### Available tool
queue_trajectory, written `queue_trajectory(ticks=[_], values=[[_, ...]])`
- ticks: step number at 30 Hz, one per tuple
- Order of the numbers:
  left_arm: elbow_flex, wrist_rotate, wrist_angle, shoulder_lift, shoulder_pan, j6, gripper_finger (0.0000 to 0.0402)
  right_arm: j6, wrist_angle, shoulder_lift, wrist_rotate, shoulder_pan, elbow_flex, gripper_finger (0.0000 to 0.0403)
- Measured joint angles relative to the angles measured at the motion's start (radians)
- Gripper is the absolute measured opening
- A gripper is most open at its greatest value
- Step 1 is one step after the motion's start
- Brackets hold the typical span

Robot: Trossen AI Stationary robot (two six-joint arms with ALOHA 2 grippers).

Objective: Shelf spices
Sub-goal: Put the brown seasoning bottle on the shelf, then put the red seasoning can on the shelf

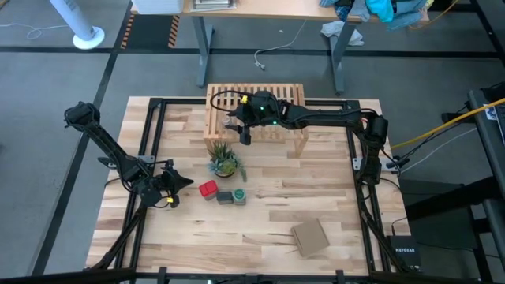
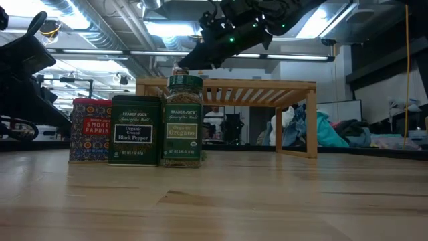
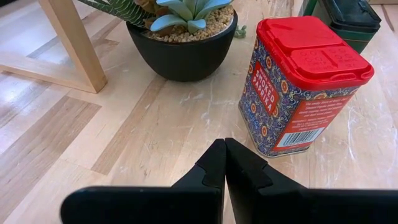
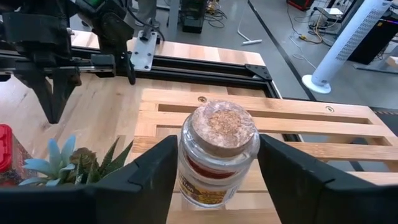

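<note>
My right gripper [image 4: 214, 171]: fingers apart around cork-topped jar [image 4: 217, 152] on shelf [image 4: 323, 118]; left gripper [image 3: 224, 163]: closed, beside paprika tin [image 3: 298, 81].

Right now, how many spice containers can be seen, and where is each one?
4. The smoked paprika tin, black pepper tin and oregano jar stand in a row on the table before the potted succulent. A cork-topped jar sits on the shelf, between the right gripper's fingers.

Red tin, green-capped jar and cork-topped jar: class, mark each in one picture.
Red tin [image 3: 311, 53]: left wrist view, on its lid.
Green-capped jar [image 2: 183, 124]: low view, on its label.
Cork-topped jar [image 4: 222, 124]: right wrist view, on its cork.
</note>
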Motion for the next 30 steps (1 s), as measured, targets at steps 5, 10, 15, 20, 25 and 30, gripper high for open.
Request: queue_trajectory(ticks=[5,10,15,20,25,30], values=[[0.000,0.000,0.000,0.000,0.000,0.000,0.0003,0.028,-0.005,0.000,0.000,0.000,0.000,0.0241],[0.000,0.000,0.000,0.000,0.000,0.000,0.0003,0.035,-0.006,0.000,0.000,0.000,0.000,0.0268],[0.000,0.000,0.000,0.000,0.000,0.000,0.0003,0.035,0.002,0.000,0.000,0.000,0.000,0.0290],[0.000,0.000,0.000,0.000,0.000,0.000,0.0003,0.034,0.044,-0.001,0.000,0.000,0.000,0.0299],[0.000,0.000,0.000,0.000,0.000,0.000,0.0003,0.034,0.052,-0.005,0.000,0.000,0.004,0.0299],[0.000,0.000,0.000,0.000,0.000,0.000,0.0003,0.033,-0.023,-0.005,0.001,0.001,0.079,0.0299]])
